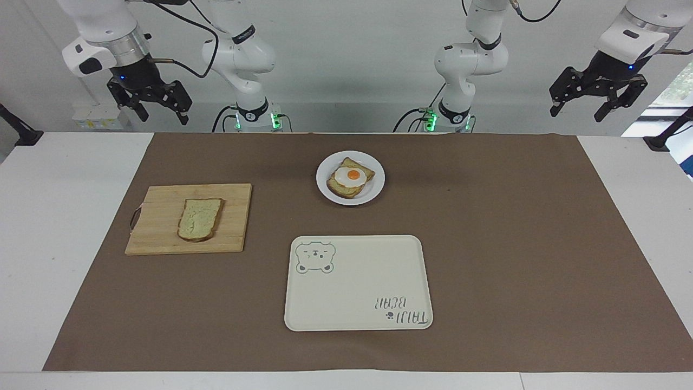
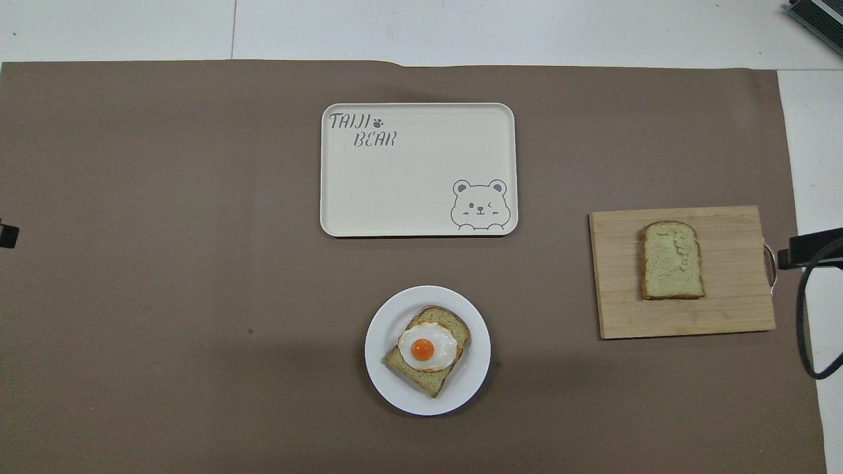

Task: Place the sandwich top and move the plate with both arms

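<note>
The right hand (image 1: 154, 105) hung high over the counter's (image 1: 54, 227) edge at the right arm's end, its fingers spread wide and holding nothing. Below it, and about as far from the robots, lay the board (image 1: 157, 238), and on the board the top (image 1: 200, 219), flat and untouched. The slice's long axis ran toward and away from the robots, with the rounded end pointing away from them and the square end toward them; its two long crust sides faced the ends of the counter. So the hand would probably have to come down over the board, with its fingers set across the slice's narrow width.

The left hand (image 1: 598, 100) waited high over the other end of the counter, also open and empty, well apart from the slice. The right arm was plainly the nearer one for the pickup.

From the board, the plate (image 1: 373, 192) sat toward the middle of the counter and nearer the robots, roughly between the two arm bases. It carried a toast (image 1: 338, 189) with a fried egg (image 1: 351, 176), and that toast lay askew on the plate, not in line with the slice on the board, so a turn of the wrist would likely be wanted on the way over. The tray (image 1: 357, 292) lay farther from the robots than the plate, with nothing on it.
</note>
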Available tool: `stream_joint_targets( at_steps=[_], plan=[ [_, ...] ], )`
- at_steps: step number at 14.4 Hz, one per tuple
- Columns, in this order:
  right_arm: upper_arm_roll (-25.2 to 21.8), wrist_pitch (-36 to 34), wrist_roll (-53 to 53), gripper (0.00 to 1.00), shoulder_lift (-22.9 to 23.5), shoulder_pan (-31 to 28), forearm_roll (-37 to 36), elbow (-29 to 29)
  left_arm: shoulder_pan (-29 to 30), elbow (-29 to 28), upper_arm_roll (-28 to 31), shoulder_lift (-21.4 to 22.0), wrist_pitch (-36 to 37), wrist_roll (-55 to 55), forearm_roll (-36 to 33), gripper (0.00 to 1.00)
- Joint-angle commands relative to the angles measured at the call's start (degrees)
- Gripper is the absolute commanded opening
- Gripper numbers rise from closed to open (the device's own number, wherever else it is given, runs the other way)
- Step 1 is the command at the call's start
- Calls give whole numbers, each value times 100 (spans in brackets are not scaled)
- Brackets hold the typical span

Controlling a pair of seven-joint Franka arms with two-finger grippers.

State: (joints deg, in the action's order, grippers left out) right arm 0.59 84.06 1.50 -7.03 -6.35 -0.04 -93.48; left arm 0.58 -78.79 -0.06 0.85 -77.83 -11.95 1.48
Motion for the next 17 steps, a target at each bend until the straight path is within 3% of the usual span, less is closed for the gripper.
stream_joint_targets(
  at_steps=[1, 10, 15, 17],
  plan=[
    [-15, 135, -412, 100, 96, -216, 127, -100, 83, 13, -56, 47, 93, 35, 71, 100],
    [-24, 1577, -1810, 100, 553, -884, 136, -1251, 83, -31, -73, 178, 111, 26, 89, 100],
    [-15, 2850, -2277, 100, 800, -1096, 127, -2216, -14, -83, -126, 196, 119, 43, 89, 100],
    [-15, 3010, -2295, 91, 765, -1026, 127, -2394, -14, -145, -135, 205, 119, 43, 98, 100]
  ],
)
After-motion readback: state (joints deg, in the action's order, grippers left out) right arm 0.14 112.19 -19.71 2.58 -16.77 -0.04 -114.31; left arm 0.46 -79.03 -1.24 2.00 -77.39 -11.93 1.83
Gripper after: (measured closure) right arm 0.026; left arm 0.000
